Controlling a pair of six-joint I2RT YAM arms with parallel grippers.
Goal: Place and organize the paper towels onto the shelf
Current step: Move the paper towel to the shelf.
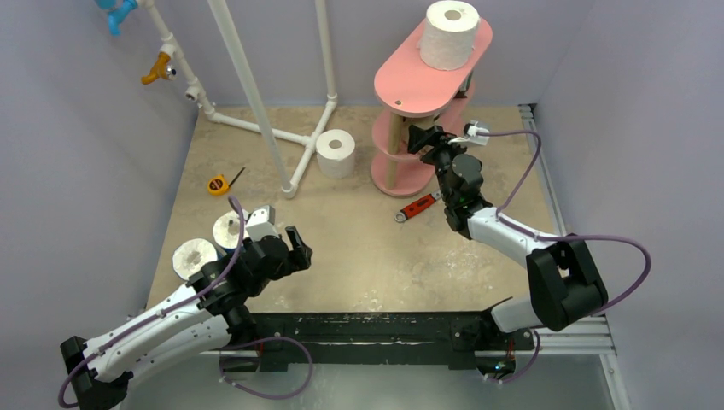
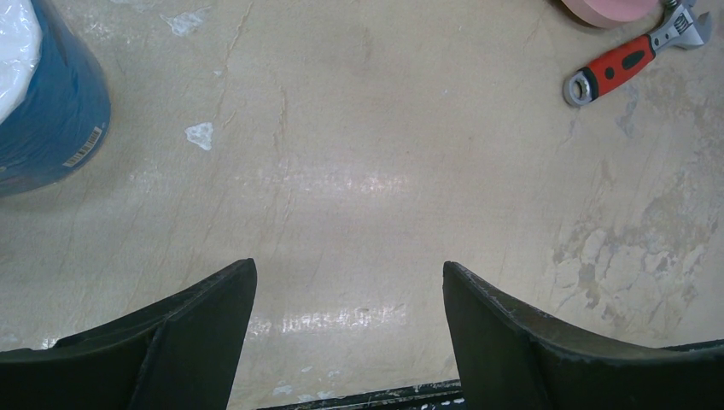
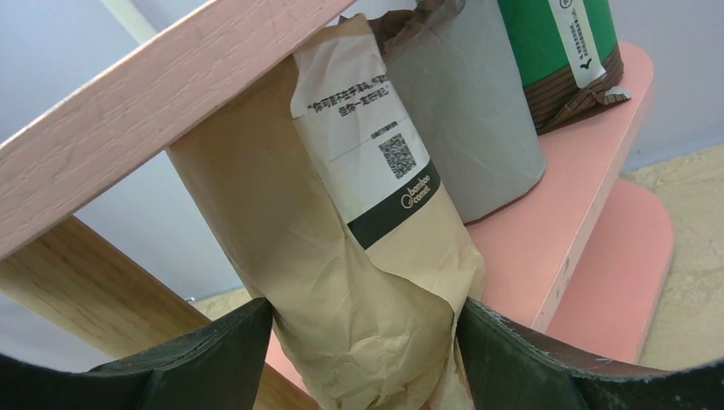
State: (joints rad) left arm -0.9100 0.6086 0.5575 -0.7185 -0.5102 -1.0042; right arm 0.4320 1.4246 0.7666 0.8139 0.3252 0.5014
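The pink shelf (image 1: 431, 81) stands at the back right, with a white paper towel roll (image 1: 450, 34) on its top board. My right gripper (image 1: 421, 137) reaches in at the middle board (image 3: 546, 231). Here it (image 3: 365, 306) is shut on a tan roll (image 3: 341, 256), one finger against each side. Behind the tan roll stand a grey roll (image 3: 478, 128) and a green-wrapped roll (image 3: 555, 51). My left gripper (image 1: 300, 249) hangs open over bare floor (image 2: 350, 282), holding nothing. A blue-wrapped roll (image 2: 51, 102) stands to its left. Another white roll (image 1: 335, 154) stands by the pipe frame.
Two pale-topped rolls (image 1: 195, 256) (image 1: 230, 229) stand beside my left arm. A red-handled wrench (image 1: 418, 207) (image 2: 627, 60) lies near the shelf's foot. A yellow tape measure (image 1: 218, 184) lies at the left. The white pipe frame (image 1: 256, 102) rises at the back. A wooden post (image 3: 77, 290) crosses left of the tan roll.
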